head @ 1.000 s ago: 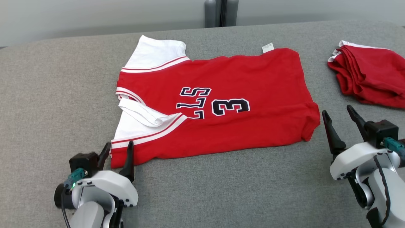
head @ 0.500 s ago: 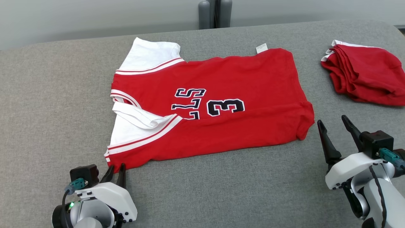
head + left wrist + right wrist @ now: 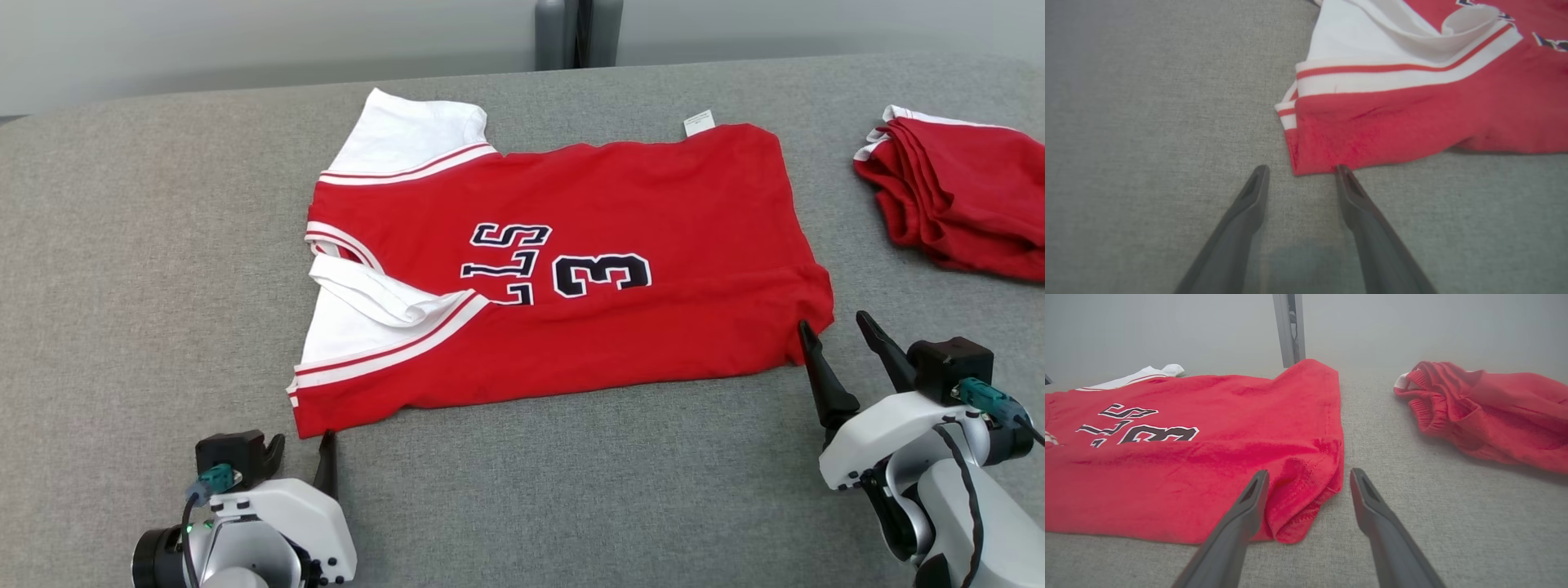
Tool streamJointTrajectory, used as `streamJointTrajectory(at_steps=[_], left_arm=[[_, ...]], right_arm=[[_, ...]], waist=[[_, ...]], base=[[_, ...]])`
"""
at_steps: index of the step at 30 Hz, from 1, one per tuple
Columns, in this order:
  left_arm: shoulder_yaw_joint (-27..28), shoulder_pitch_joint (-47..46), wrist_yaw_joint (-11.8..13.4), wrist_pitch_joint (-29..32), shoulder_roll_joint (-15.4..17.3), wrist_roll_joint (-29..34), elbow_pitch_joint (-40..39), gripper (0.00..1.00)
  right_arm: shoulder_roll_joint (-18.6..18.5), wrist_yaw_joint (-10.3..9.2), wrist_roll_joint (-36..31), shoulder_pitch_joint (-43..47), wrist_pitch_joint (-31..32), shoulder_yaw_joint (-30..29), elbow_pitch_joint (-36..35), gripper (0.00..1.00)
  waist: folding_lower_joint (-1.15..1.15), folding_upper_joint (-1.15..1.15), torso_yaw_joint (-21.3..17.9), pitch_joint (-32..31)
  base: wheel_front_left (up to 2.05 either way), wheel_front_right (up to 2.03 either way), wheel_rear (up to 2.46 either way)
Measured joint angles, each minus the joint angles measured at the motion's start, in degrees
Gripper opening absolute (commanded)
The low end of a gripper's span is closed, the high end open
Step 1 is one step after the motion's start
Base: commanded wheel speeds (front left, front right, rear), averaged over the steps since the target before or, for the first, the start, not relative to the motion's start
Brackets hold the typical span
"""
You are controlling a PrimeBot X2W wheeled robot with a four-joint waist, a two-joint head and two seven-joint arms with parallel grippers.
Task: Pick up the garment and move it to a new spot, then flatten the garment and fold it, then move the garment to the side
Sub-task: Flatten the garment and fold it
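So one red jersey (image 3: 563, 269) with white sleeves and a black 3 lies mostly flat on the grey pad (image 3: 122, 245), one crumpled red pile (image 3: 955, 192) beyond its hem, left gripper (image 3: 302, 445) and right gripper (image 3: 834, 325) at its two near corners, both with fingers spread apart, holding nothing.

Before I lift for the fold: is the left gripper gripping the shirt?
No, the left gripper stands open at the near corner of the shirt, with no cloth pinched.

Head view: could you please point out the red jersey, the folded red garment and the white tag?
red jersey (image 3: 653, 204), head view, plain red body
folded red garment (image 3: 971, 196), head view, top layer
white tag (image 3: 699, 122), head view, its middle
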Motion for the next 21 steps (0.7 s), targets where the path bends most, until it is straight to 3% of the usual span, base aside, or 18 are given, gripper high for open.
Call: streamJointTrajectory(at_steps=[1,2,4,5,16,21], left_arm=[[-0.41,-0.38,-0.43,-0.15,0.01,0.25,0.25,0.7],[-0.76,-0.92,-0.81,-0.56,0.02,0.53,0.53,0.7],[-1.41,-2.01,-1.45,-1.37,0.01,1.16,0.96,0.18],[-1.62,-2.46,-1.71,-1.97,0.02,1.37,1.15,0.0],[-2.81,-4.47,-3.43,-3.04,0.13,1.78,3.48,0.0],[-3.02,-4.45,-3.67,-3.53,0.31,1.51,3.96,0.0]], right_arm=[[-0.02,0.0,0.22,-0.1,0.0,0.21,0.04,1.0],[-0.18,0.0,0.38,-0.2,0.0,0.37,0.08,1.0],[-0.44,0.0,0.66,-0.31,0.0,0.65,0.21,1.0],[-0.55,0.0,0.74,-0.33,0.0,0.75,0.34,1.0],[-1.2,0.0,2.64,-0.8,0.0,1.19,1.56,1.0],[-0.71,0.0,5.72,-1.21,0.01,2.58,6.2,1.0]], waist=[[0.0,0.0,0.1,0.08],[0.0,0.0,0.22,0.16],[0.0,0.0,0.42,0.3],[0.0,0.0,0.52,0.36],[0.0,0.0,1.12,0.82],[0.0,0.0,1.51,0.46]], base=[[0.0,0.0,0.0],[0.0,0.0,0.0],[0.0,0.0,0.0],[0.0,0.0,0.0],[0.0,0.0,0.0],[0.0,0.0,0.0]])
